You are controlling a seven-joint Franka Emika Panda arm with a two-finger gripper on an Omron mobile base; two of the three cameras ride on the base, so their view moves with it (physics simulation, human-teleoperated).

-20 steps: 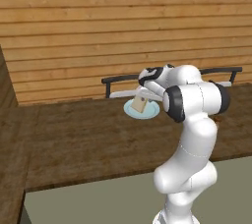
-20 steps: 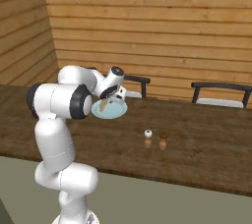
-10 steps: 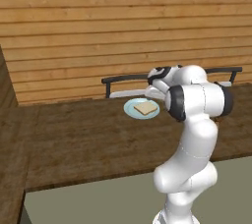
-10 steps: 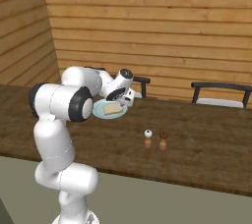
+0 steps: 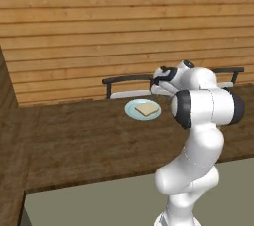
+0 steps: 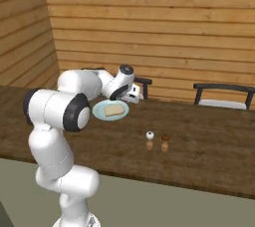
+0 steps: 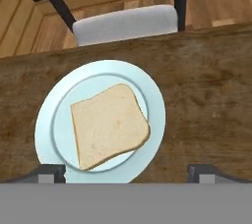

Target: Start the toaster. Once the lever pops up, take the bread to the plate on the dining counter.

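We see the bread [image 7: 108,125] lying flat on the plate [image 7: 153,95], inside the rim. The plate sits on the table [image 5: 79,136] near its far edge, with a chair [image 7: 125,24] just beyond. Our gripper [image 7: 125,171] hangs above the plate's near side, jaws wide open, holding nothing. Two small shakers [image 6: 157,142] stand further right, well apart from the plate.
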